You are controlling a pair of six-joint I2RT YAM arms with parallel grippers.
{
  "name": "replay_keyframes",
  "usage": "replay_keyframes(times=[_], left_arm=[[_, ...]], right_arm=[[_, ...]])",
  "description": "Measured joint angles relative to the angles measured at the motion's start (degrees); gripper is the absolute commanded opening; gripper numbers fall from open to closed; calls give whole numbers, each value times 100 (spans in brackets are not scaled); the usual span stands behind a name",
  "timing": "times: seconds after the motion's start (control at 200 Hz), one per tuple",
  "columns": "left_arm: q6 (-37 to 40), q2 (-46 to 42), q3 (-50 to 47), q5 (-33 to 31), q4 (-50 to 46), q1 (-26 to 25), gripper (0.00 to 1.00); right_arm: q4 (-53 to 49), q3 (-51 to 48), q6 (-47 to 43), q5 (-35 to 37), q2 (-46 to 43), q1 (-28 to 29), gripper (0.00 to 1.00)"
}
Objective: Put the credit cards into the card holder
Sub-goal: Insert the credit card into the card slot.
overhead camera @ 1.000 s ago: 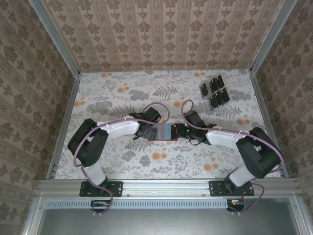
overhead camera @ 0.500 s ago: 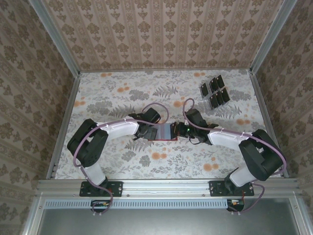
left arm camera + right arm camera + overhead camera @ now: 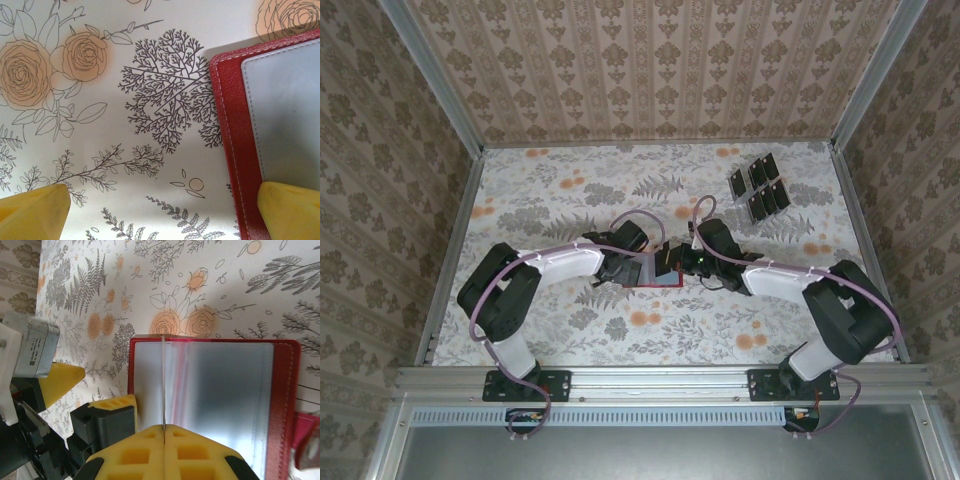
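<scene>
Top external view: the card holder (image 3: 655, 272) lies open at the middle of the table (image 3: 550, 200), between my two claws. The other black credit cards (image 3: 758, 188) sit clustered at the upper right, well apart from it. At my left wrist, my left claw (image 3: 160, 215) stands wide — one yellow fingertip (image 3: 35, 212) over bare table at lower left, the other over the holder's red border at lower right. My right claw (image 3: 164, 450) is pressed closed at the bottom of its own view, pinching a black credit card that stands edge-on over the holder's grey-blue inside.
</scene>
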Motion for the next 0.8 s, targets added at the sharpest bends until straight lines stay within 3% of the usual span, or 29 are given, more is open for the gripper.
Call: replay_keyframes(times=[0.8], left_arm=[[-22,0,-4,0,-2,0,100]], right_arm=[[1657,-378,273,-94,981,28,0]])
